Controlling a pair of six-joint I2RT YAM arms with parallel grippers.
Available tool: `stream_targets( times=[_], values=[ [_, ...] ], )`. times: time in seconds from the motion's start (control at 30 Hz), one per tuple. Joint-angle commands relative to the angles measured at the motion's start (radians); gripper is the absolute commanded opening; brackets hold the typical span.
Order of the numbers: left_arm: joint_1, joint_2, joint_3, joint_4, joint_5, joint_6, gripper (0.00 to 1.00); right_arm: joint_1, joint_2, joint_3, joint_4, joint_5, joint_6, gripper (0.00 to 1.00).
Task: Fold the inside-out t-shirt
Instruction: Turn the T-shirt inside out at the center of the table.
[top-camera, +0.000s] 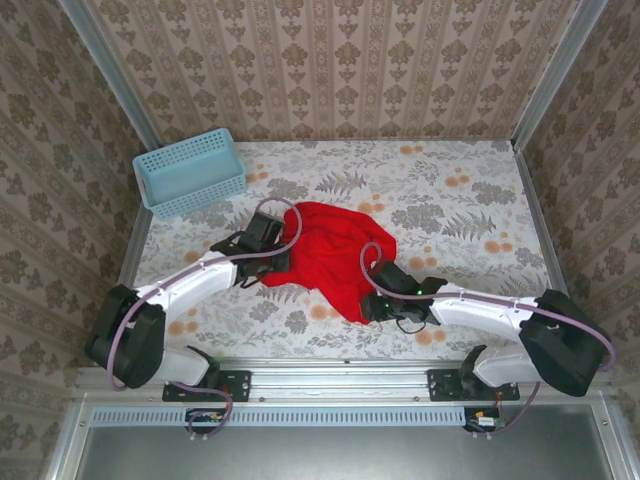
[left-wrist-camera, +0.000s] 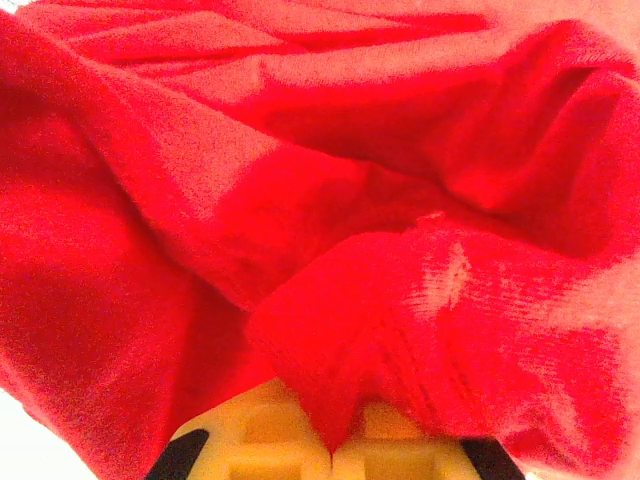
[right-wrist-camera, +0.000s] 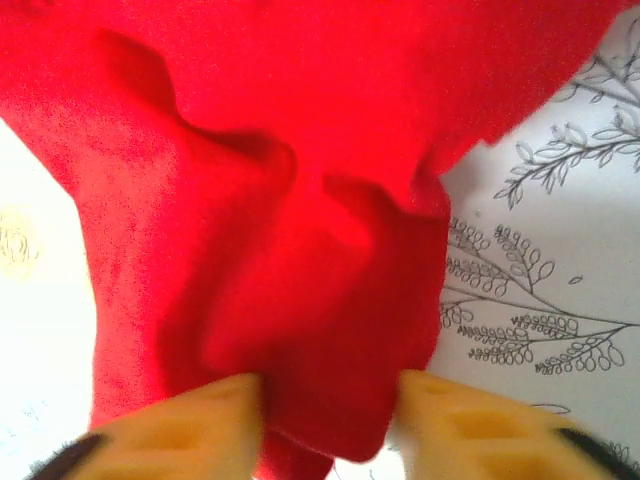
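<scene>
Shirt: I am seeing the inside-out t-shirt (top-camera: 330, 245) lying crumpled in a heap near the middle of the floral table (top-camera: 470, 215), between the two arms.
Shirt shape: it is bunching into deep folds, with a narrow tail trailing toward the near edge by the right arm.
Left gripper (top-camera: 281, 255): it is reaching into the left edge of the heap; in its wrist view the yellow fingers (left-wrist-camera: 260, 450) are pressing together with a fold of the red cloth pinched between them, so I am reading it as clamped on the shirt.
Right gripper (top-camera: 368, 300): it is sitting at the near tail of the shirt; in its wrist view the two yellow fingers (right-wrist-camera: 200, 415) are standing apart with a loose fold of cloth between them.
Right grip: it is not yet squeezing that fold.
Basket: a light blue basket (top-camera: 190, 170) is standing at the far left corner, apart from the shirt.
</scene>
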Motion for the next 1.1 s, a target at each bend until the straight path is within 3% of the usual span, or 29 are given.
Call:
stream_targets(
  times=[0.0,0.1,0.4,0.6,0.8,0.9,1.07],
  values=[
    [0.007,0.027,0.031,-0.033,0.027,0.016,0.03,0.006,0.002,0.062,-0.022,0.078,-0.002,0.17],
    [0.007,0.056,0.056,-0.044,0.027,0.031,0.03,0.008,-0.041,0.075,-0.061,0.093,-0.002,0.00],
    [0.006,0.124,0.183,-0.082,-0.031,0.096,0.03,0.031,-0.278,0.265,-0.429,0.215,-0.052,0.00],
    [0.003,0.209,0.315,-0.102,-0.027,0.130,0.08,0.032,-0.380,0.232,-0.327,0.108,-0.042,0.00],
    [-0.088,0.145,0.314,-0.128,-0.063,0.118,0.37,0.023,-0.269,0.207,-0.185,0.063,0.103,0.00],
    [-0.160,-0.035,0.139,-0.025,-0.092,0.062,0.56,0.003,-0.204,0.209,-0.085,0.020,0.211,0.00],
    [-0.333,-0.337,-0.151,0.197,-0.104,-0.028,0.65,0.003,-0.106,0.254,0.018,0.001,0.324,0.00]
  ],
)
